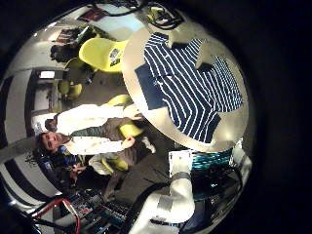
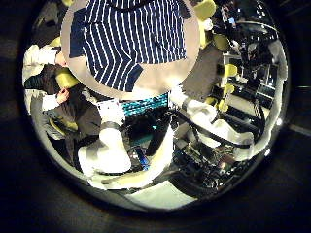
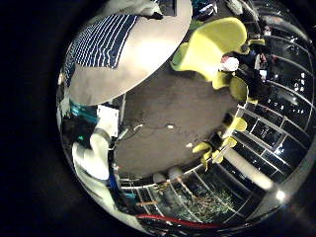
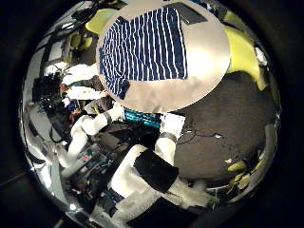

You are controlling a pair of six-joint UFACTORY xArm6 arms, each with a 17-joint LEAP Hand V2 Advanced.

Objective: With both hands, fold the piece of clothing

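Note:
A striped short-sleeved shirt lies spread flat on a round table, sleeves out to the sides. It also shows in the left thumb side view as the shirt on the table, and from the right palm as the shirt on the table. In the right little finger side view only part of the shirt shows, near the table's edge. Both hands hang well above the table, apart from the cloth. None of their fingers show; only white arm parts are seen.
Several moulded chairs stand on the floor around the table. A chair sits close to the table's rim. Equipment and racks stand beside the arms' side of the table.

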